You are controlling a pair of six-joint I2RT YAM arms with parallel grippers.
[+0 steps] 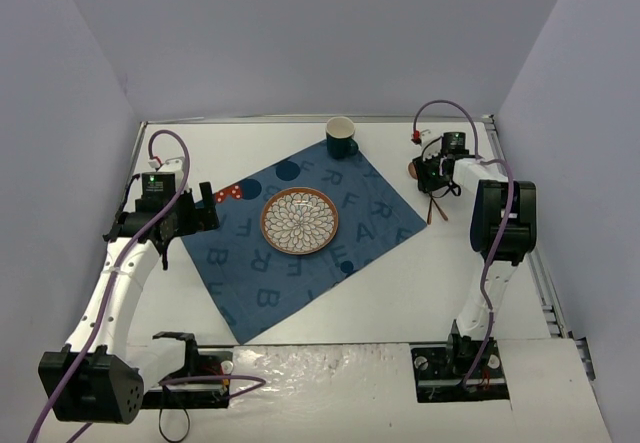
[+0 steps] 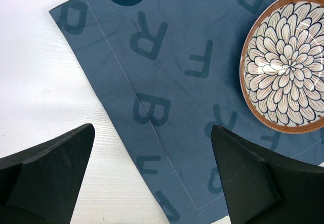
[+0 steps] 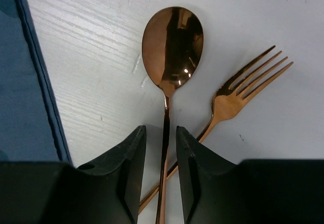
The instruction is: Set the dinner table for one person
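Observation:
The white dinner table (image 1: 400,283) carries a dark blue letter-printed placemat (image 1: 300,263) with a flower-patterned plate (image 1: 300,220) at its middle. A dark blue cup (image 1: 341,137) stands at the mat's far corner. A copper spoon (image 3: 172,44) and fork (image 3: 238,92) lie crossed on the bare table right of the mat. My right gripper (image 3: 160,129) is low over them, jaws narrowly open on either side of the spoon's handle, with a gap showing on each side. My left gripper (image 2: 153,128) is open and empty above the mat's left edge (image 2: 167,82), the plate (image 2: 286,62) to its right.
Orange-and-white marks (image 1: 228,192) sit on the mat's left corner by the left gripper. Grey walls close in the table on three sides. The table's metal rim (image 1: 540,263) runs along the right. The mat's edge (image 3: 20,82) lies just left of the spoon.

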